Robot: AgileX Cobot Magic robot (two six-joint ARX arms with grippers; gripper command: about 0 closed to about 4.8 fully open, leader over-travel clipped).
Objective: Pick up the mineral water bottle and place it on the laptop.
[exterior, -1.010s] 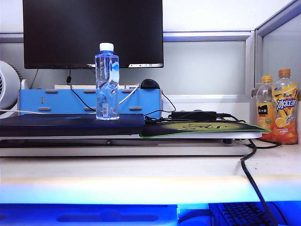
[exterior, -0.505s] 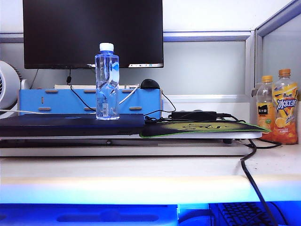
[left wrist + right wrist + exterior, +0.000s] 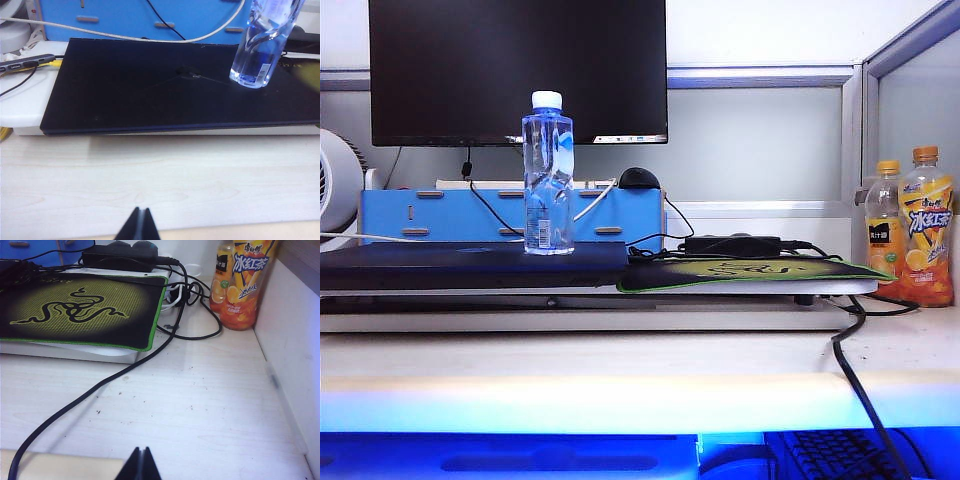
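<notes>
The mineral water bottle (image 3: 548, 175), clear with a white cap and a twisted waist, stands upright on the dark laptop (image 3: 470, 262). From the left wrist the bottle (image 3: 262, 47) stands on the lid of the laptop (image 3: 150, 85) near one far corner. My left gripper (image 3: 141, 211) is shut and empty over bare table, well short of the laptop. My right gripper (image 3: 141, 450) is shut too, with nothing in it, over the table's front edge near a black cable (image 3: 100, 387). Neither gripper shows in the exterior view.
A green-edged mouse mat (image 3: 740, 272) lies right of the laptop, with a black power brick (image 3: 732, 243) behind it. Two orange-capped drink bottles (image 3: 910, 228) stand at the far right by a partition wall. A black monitor (image 3: 518, 70) and blue rack (image 3: 470, 215) stand behind.
</notes>
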